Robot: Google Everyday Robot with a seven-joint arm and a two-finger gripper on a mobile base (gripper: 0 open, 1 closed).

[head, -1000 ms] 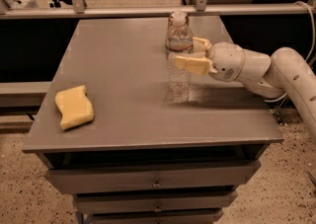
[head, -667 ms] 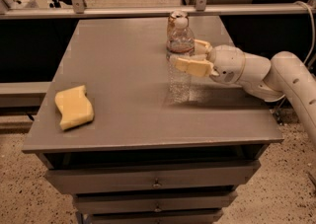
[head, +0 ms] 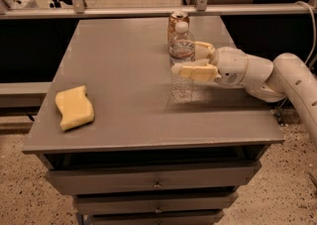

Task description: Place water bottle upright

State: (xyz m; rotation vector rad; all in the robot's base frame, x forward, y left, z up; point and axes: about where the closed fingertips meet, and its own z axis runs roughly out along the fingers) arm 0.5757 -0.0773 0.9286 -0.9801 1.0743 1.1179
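The water bottle point(head: 182, 83) is a clear ribbed bottle with a white cap and a thin red-and-white band. It stands upright on the grey table point(head: 124, 70), right of the middle. My gripper point(head: 184, 61) reaches in from the right and is opening around the bottle's middle. One tan finger point(head: 195, 73) lies across the bottle's near side. The other finger point(head: 204, 49) is on its far side. The bottle's base rests on the tabletop. A tan-and-gold soda can point(head: 176, 20) stands just behind the bottle, partly hidden by it.
A yellow sponge point(head: 74, 107) lies near the table's front left corner. Drawers point(head: 156, 182) sit under the tabletop. A metal rail point(head: 148, 12) runs behind the table's far edge. My white arm point(head: 277, 78) extends off to the right.
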